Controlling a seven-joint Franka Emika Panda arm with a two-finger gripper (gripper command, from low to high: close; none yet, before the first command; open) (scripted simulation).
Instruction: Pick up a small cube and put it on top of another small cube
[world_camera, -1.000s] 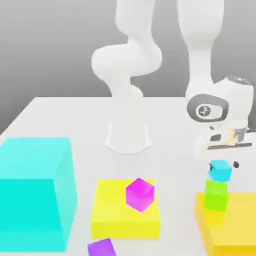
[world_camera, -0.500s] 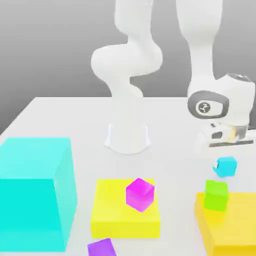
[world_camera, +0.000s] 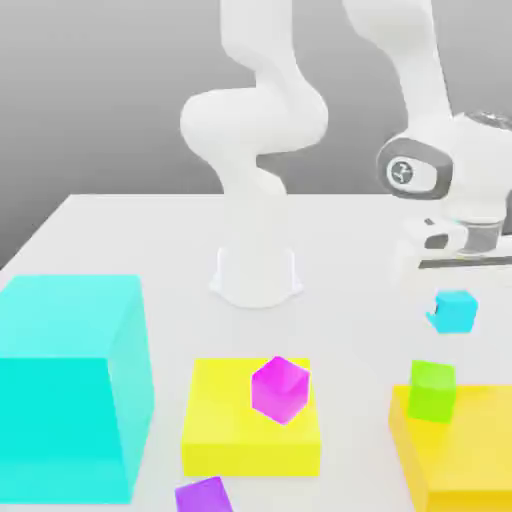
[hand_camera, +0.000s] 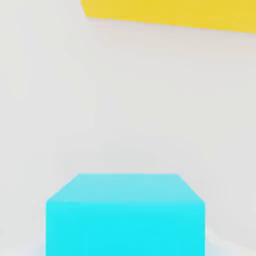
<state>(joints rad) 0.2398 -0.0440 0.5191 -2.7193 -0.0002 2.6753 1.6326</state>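
Here, small cube (world_camera: 455, 311) just below the tool (world_camera: 462, 262), beside green cube (world_camera: 432, 389)

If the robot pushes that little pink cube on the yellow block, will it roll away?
Probably not. The pink cube has flat faces, so it would likely slide instead of rolling. It looks tilted on the flat yellow block, so a nudge might tip it over. It seems stiff, not squishy.

Exterior view facing arm base, hand view close above table (hand_camera: 125, 100) (both catch cyan cube (world_camera: 456, 311))
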